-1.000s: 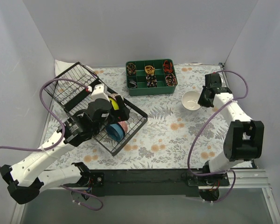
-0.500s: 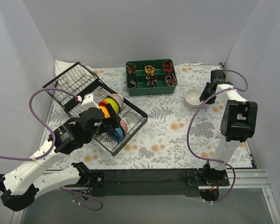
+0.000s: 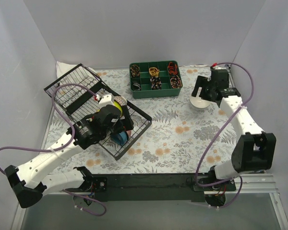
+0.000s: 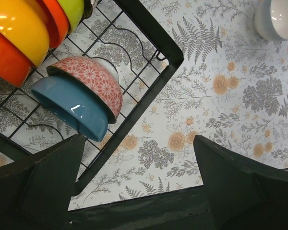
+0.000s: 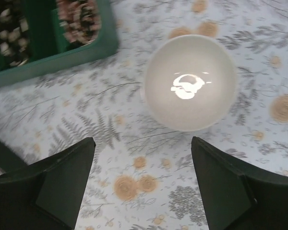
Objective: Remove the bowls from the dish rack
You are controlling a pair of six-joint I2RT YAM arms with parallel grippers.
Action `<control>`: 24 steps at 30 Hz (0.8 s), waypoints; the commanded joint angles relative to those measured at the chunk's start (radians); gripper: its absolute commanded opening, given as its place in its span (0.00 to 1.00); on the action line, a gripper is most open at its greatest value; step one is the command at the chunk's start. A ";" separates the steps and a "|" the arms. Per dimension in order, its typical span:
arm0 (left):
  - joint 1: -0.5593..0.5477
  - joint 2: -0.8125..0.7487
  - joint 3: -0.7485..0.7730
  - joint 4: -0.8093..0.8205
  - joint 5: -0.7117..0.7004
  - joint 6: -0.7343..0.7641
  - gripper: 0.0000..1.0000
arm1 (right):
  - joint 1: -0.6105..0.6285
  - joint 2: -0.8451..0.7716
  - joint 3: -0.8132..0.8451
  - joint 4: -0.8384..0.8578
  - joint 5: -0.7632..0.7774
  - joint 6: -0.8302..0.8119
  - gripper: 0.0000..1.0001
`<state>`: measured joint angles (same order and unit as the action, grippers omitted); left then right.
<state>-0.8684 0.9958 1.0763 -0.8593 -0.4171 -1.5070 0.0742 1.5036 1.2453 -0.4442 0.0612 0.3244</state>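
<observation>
Presently, by item:
- Small round white glazed bowl [image 5: 189,81]: upright on the floral-printed tablecloth [image 3: 182,139], already out of the rack, near the green plastic divided tray [image 5: 62,60], touched by nothing
- Right gripper [image 5: 142,141]: fingers wide apart, empty, hanging over the near edge of the white bowl
- Large black wire-grid dish rack [image 4: 134,119]: at the left of the table, loaded with the other bowls, all standing on edge
- Glossy blue bowl [image 4: 72,108]: pressed against the pink mosaic-patterned bowl [image 4: 93,79], close to the rack's corner
- Orange bowl [image 4: 17,33], red bowl [image 4: 57,21], lime-yellow bowl [image 4: 74,9]: packed tight in a row behind
- Left gripper [image 4: 138,141]: fingers wide apart, empty, poised over the rack's corner, just beside the blue bowl

Hazards, as judged:
- Blue and pink bowls leaning together: the one left behind likely to roll or topple once its neighbour is lifted
- Slick glazed rim pinched too shallow: slip, and a drop onto the wires
- Finger lowered onto the black rim or between wires: snag, with the whole rack dragged or tipped
- Right arm drawn away too low: knock to the white bowl, shove against the green tray
</observation>
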 commanded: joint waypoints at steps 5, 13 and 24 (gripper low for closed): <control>0.239 0.029 0.015 0.083 0.162 0.111 0.98 | 0.314 -0.181 -0.188 0.221 -0.240 -0.016 0.92; 0.428 -0.078 -0.068 0.065 0.179 0.136 0.98 | 0.578 -0.077 -0.213 0.481 -0.464 0.090 0.94; 0.433 -0.240 -0.176 0.025 0.221 0.048 0.98 | 0.743 0.148 -0.101 0.622 -0.538 0.154 0.95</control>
<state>-0.4412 0.7971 0.9092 -0.8162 -0.2226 -1.4345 0.7994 1.6173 1.0908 0.0509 -0.4244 0.4313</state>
